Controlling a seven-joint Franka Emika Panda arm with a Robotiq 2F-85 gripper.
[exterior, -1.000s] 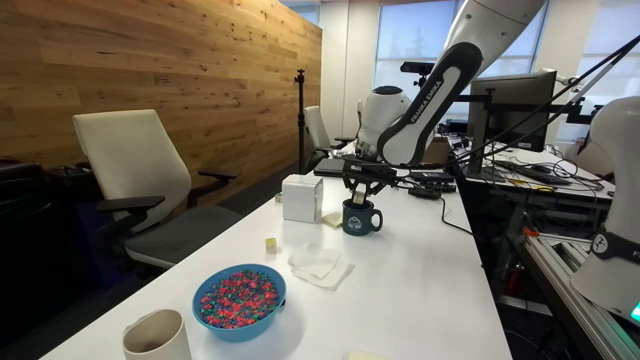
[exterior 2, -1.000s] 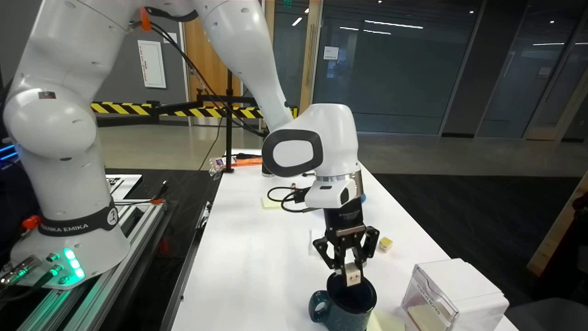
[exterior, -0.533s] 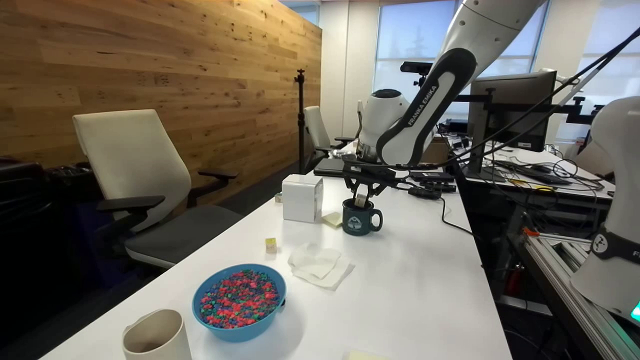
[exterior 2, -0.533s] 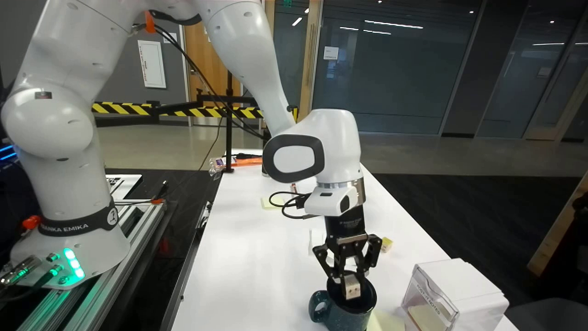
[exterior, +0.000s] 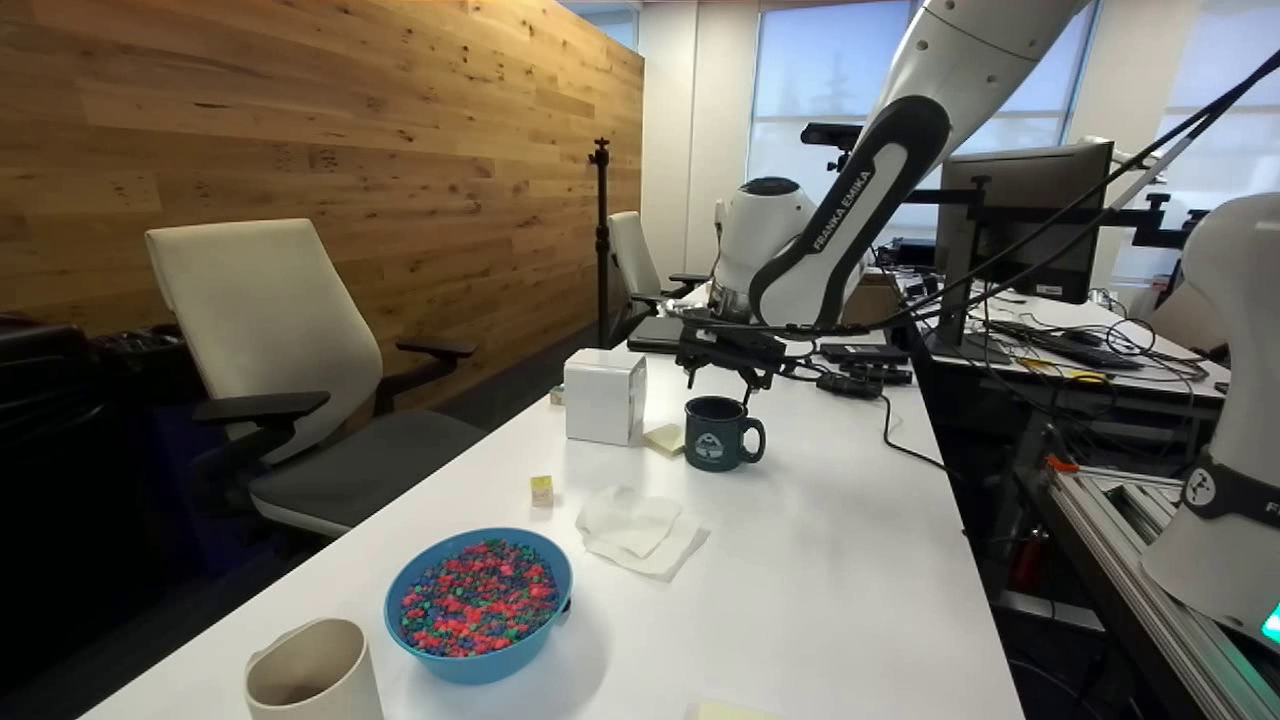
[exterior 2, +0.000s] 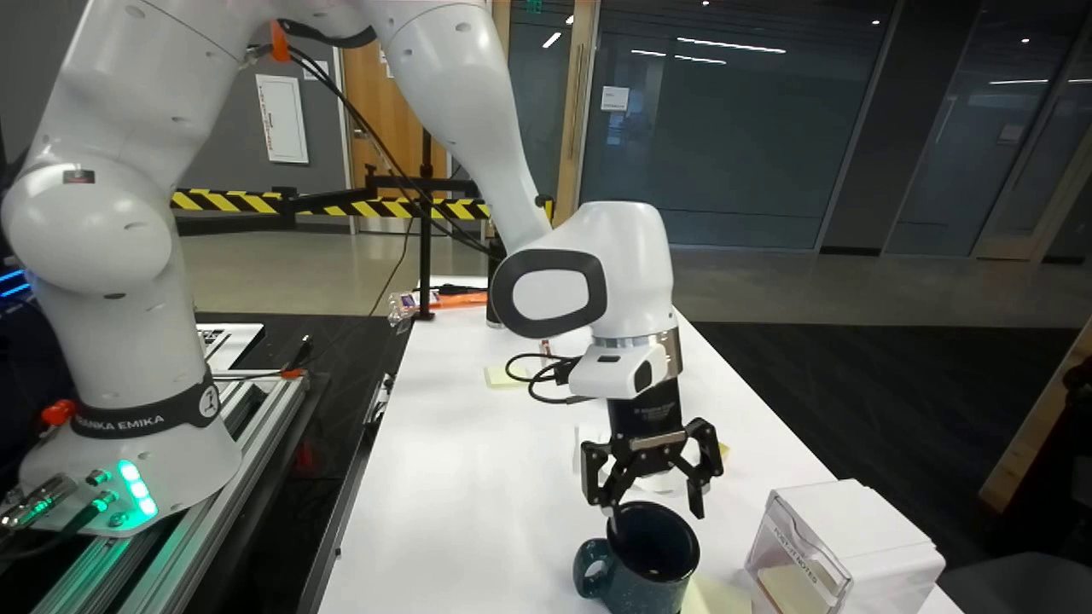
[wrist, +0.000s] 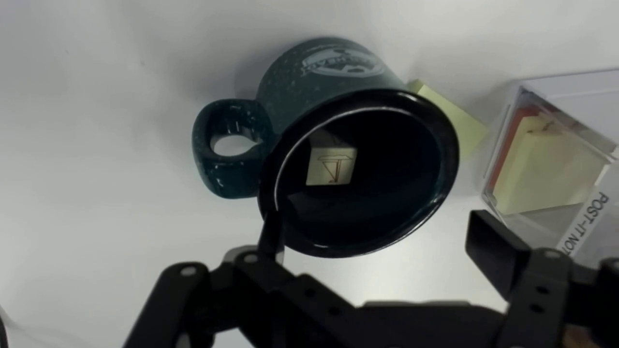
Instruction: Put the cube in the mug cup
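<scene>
Wrist view: can make out the pale cube [wrist: 331,166], with a reddish line drawing on its upper face, lying loose inside the speckled dark-teal mug [wrist: 300,87], below the Robotiq gripper [exterior 2: 654,512] and nearer its handle-side finger than the other. Seems settled low, against or close to the inner wall; cannot tell which.

Above mug and cube, find the jaws wide apart, near full spread by the look of it, with nothing held between. See the handle-side fingertip overlapping the rim in this view; touching or just clear, cannot tell.

Judge the placing done and the backing-out next: rise straight up before any sideways travel, leave the jaws at this spread until well above the rim, and start slowly, for fear of a snag and a tipped mug.

Farther out, past the finger opposite the handle, find the yellow sticky notes [wrist: 465,123] just beside the mug, then the Post-it Notes box [exterior 2: 857,537].

In both exterior views, note the change since half a second ago, from cube pinched between fingertips in the mug's mouth to cube let go and hidden from there. Notice no shift in mug or box, and little in the gripper's height.
</scene>
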